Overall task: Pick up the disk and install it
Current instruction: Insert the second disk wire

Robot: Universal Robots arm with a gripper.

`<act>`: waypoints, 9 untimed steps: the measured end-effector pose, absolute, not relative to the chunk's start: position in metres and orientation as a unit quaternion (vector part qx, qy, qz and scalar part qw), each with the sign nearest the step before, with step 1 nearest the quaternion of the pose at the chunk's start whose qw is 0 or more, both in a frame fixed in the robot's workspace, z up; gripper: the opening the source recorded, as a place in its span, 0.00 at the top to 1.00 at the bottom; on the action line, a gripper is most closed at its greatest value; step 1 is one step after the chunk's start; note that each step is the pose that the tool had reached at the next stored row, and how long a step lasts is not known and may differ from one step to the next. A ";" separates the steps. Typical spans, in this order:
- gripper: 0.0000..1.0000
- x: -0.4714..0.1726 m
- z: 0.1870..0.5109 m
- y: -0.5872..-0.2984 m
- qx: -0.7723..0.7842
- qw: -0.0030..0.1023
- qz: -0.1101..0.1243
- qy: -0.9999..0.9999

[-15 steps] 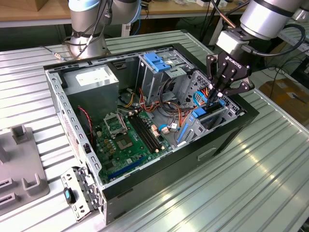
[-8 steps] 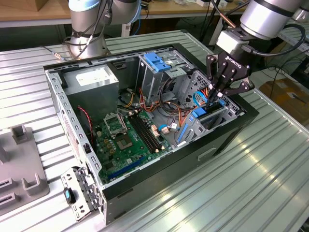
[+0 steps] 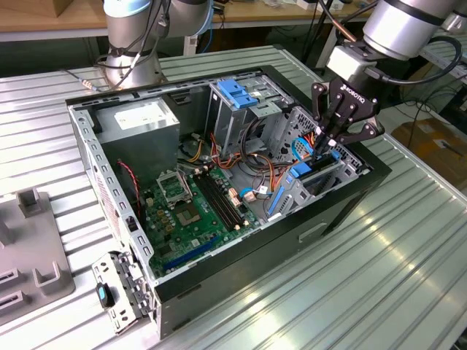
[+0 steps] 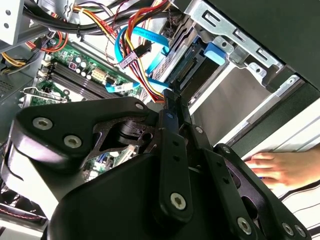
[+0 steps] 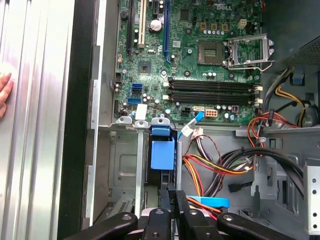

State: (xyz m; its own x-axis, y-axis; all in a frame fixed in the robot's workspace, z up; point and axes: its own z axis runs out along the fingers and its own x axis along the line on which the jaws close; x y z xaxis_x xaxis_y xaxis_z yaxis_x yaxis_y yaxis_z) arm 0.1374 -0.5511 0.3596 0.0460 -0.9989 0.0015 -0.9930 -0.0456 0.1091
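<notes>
The disk stands on edge in the drive bay at the open computer case's end on the exterior view's right, its blue carrier showing. In the first wrist view the blue carrier of the disk sits in the grey metal bay. My gripper hangs just above that bay, nearly shut, fingertips close together right at the disk's end. The gripper and the gripper show something thin between the fingers. In the second wrist view the disk's blue tab lies beyond the fingertips.
Red, orange and blue cables crowd beside the bay. The motherboard, power supply and a blue bracket on a tall cage fill the case. A person's hand rests on the ribbed table outside the case. A grey fixture lies at the exterior view's left.
</notes>
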 end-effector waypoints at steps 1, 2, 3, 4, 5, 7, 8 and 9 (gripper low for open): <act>0.84 0.137 0.360 -0.551 0.722 0.040 -0.037 -0.690; 0.84 0.137 0.360 -0.551 0.722 0.040 -0.037 -0.690; 0.84 0.137 0.360 -0.551 0.722 0.040 -0.038 -0.690; 0.84 0.137 0.360 -0.551 0.722 0.041 -0.038 -0.690; 0.84 0.137 0.360 -0.551 0.722 0.041 -0.038 -0.690; 0.84 0.137 0.360 -0.551 0.722 0.041 -0.038 -0.690; 0.84 0.137 0.360 -0.551 0.722 0.041 -0.038 -0.690; 0.84 0.137 0.360 -0.551 0.722 0.042 -0.039 -0.690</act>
